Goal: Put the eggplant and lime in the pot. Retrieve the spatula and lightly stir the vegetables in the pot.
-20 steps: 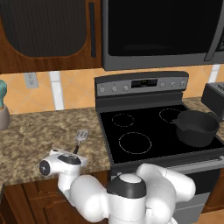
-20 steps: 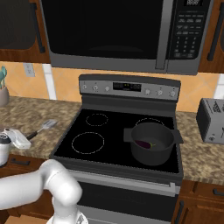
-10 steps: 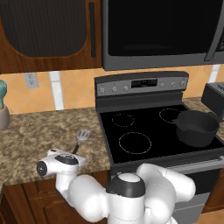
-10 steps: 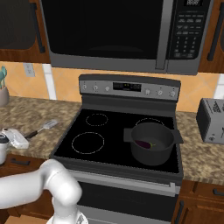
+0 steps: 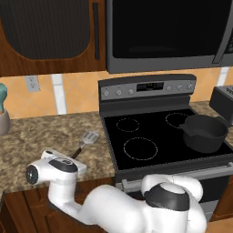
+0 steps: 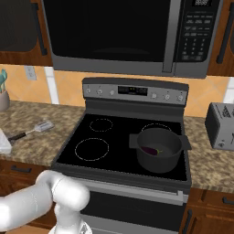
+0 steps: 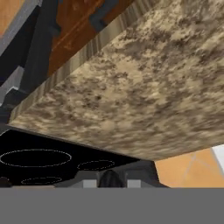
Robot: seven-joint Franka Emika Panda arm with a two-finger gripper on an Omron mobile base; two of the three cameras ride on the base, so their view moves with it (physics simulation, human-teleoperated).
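Note:
The spatula [image 5: 89, 137] is held just above the granite counter left of the stove, silver slotted head toward the wall, thin black handle running back under my white hand [image 5: 58, 166]. It also shows in the right base view as the spatula [image 6: 42, 126]. In the hand view my gripper [image 7: 110, 181] is shut with the dark handle [image 7: 110, 176] between its tips. The dark pot [image 6: 159, 148] stands on the front right burner with the purple eggplant [image 6: 151, 150] inside. From the left, the pot [image 5: 204, 132] hides its contents. The lime is out of view.
A toaster [image 6: 221, 126] stands on the counter right of the stove. A jar of utensils [image 5: 2, 114] sits at the far left by the wall. The microwave [image 6: 123, 34] hangs over the black cooktop [image 5: 150, 136]. The counter's front edge runs just under my hand.
The jaws have gone from wide open to shut around the spatula's handle. The spatula's head has shifted slightly; the arm has clearly moved.

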